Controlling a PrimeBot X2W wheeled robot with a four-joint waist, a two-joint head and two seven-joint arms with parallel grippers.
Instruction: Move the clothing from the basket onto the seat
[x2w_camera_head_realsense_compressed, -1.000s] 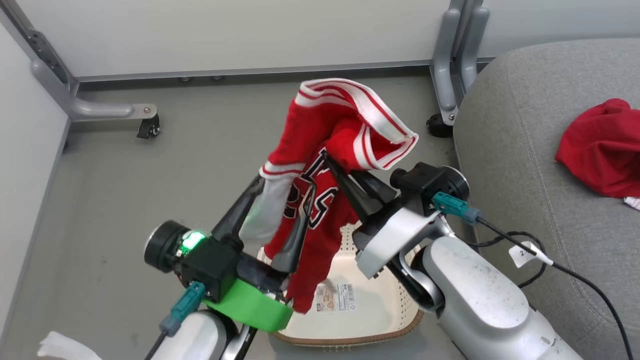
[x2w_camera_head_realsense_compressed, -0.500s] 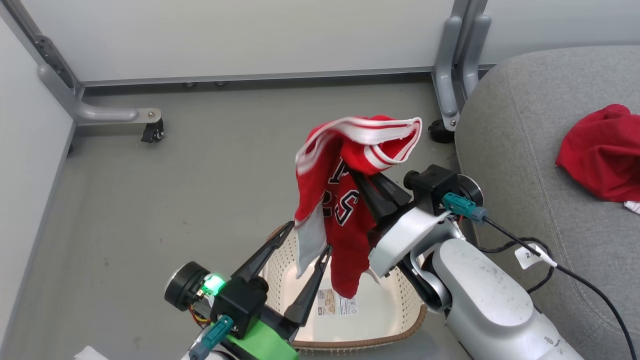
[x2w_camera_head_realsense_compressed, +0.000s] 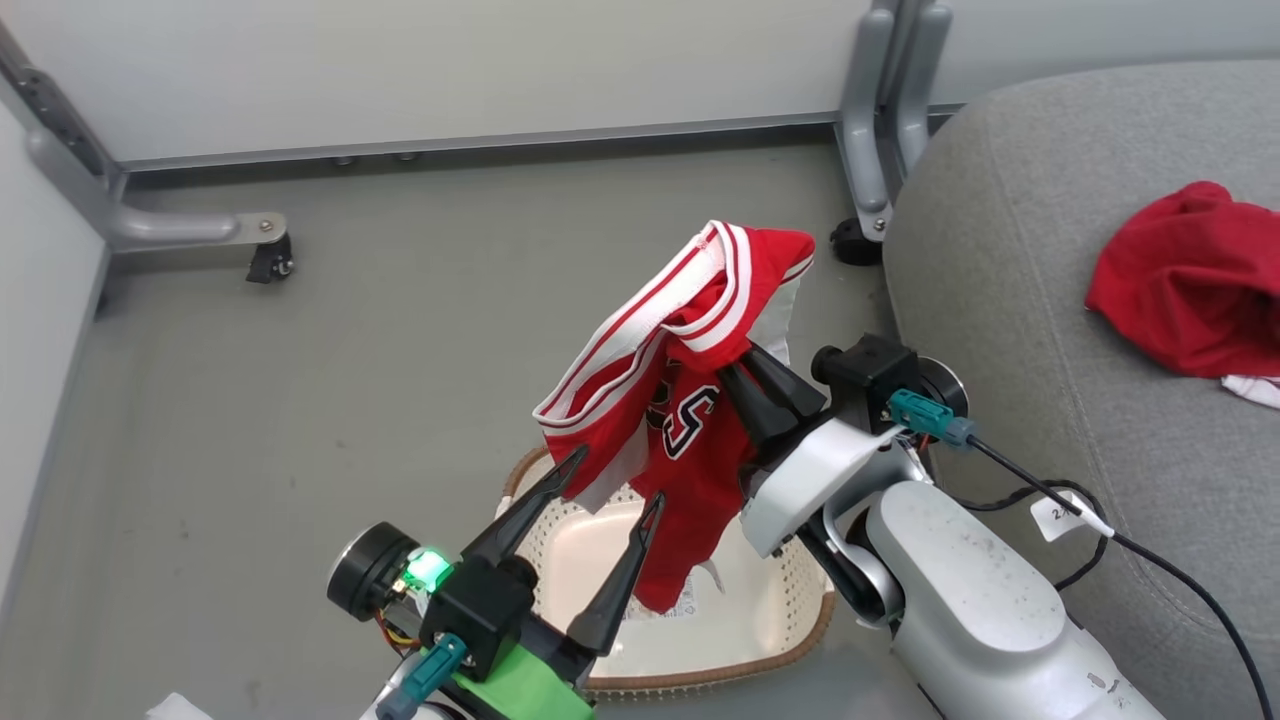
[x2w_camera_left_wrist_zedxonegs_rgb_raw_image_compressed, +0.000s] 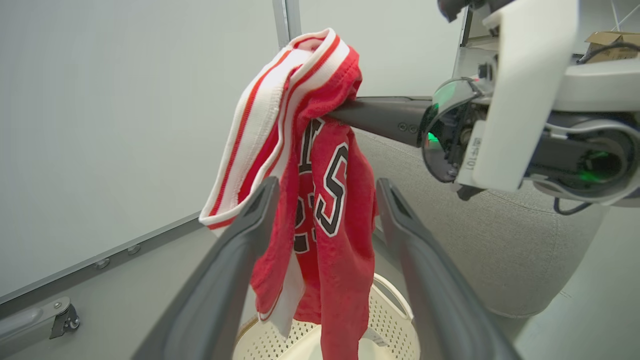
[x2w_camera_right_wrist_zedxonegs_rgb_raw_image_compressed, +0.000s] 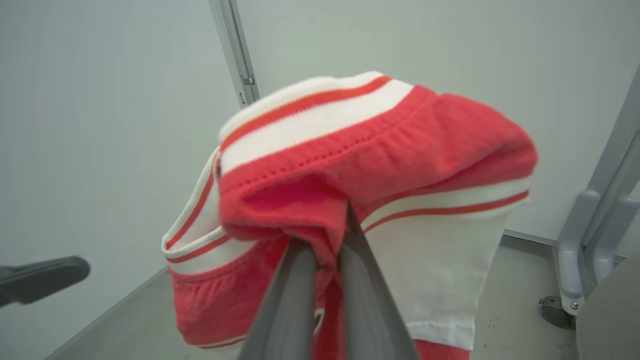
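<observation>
Grey floor (x2w_camera_head_realsense_compressed: 300, 400) and a pale wall lie behind the red jersey (x2w_camera_head_realsense_compressed: 690, 420), which hangs above the near basket (x2w_camera_head_realsense_compressed: 720, 680) from the right gripper (x2w_camera_head_realsense_compressed: 742, 362), its fingers pinched together on cloth near the striped trim. Since a second ago the already open left gripper (x2w_camera_head_realsense_compressed: 618, 478) has dropped back, fingers spread apart below the cloth, so one arm carries it alone. The carry rightward to the seat (x2w_camera_head_realsense_compressed: 1000, 250), where another red garment (x2w_camera_head_realsense_compressed: 1180, 270) lies, looks ready to begin.
</observation>
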